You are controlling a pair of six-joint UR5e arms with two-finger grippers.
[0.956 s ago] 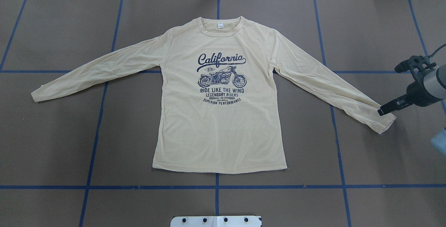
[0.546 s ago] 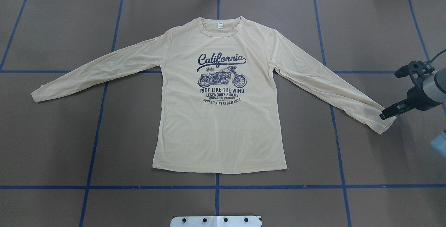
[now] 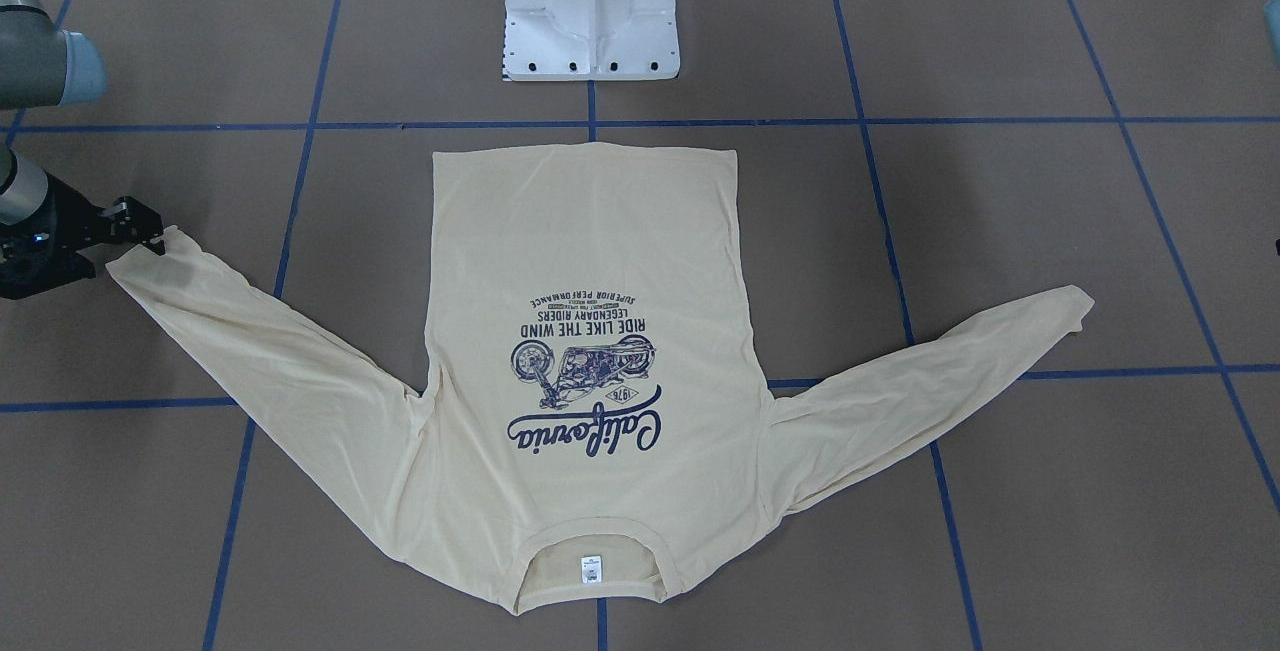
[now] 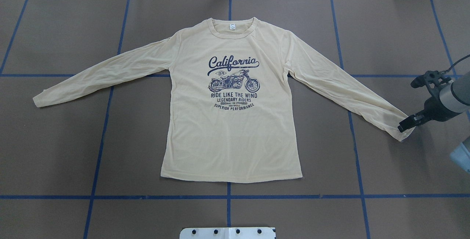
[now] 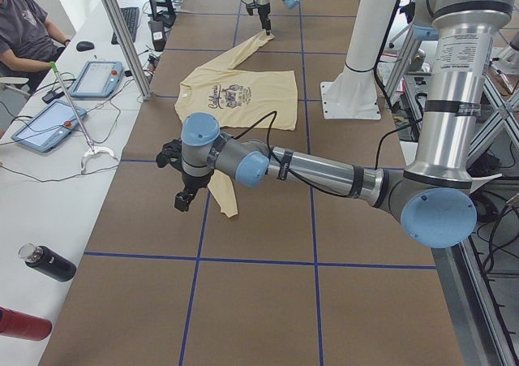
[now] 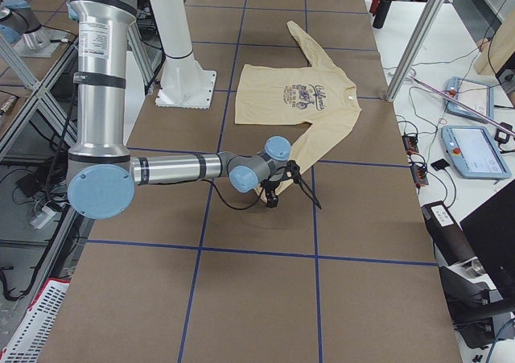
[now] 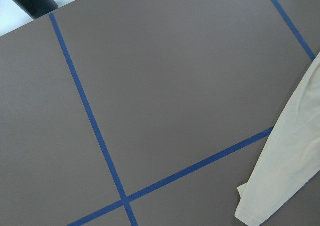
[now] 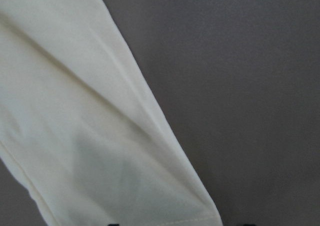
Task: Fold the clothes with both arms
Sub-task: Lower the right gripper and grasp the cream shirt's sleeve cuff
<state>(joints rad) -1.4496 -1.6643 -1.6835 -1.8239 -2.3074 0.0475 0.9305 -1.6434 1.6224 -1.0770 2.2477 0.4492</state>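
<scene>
The cream-yellow long-sleeved T-shirt lies flat on the brown table, print up, neck label at the far side, both sleeves spread out. It also shows in the front view. My right gripper is at the end of the right sleeve cuff, also seen in the front view. In the right wrist view the cuff fills the left, and its corner lies between two spread fingertips at the bottom edge. My left gripper shows only in the exterior left view, beside the left sleeve cuff; I cannot tell whether it is open or closed.
The white pedestal base stands at the robot's side of the table. Blue tape lines cross the brown surface. An operator, tablets and bottles are on a side desk beyond the far edge.
My right gripper has moved a little toward the robot's side along the sleeve end and sits lower on the cuff. The cuff tip has not shifted. The shirt body has not moved.
</scene>
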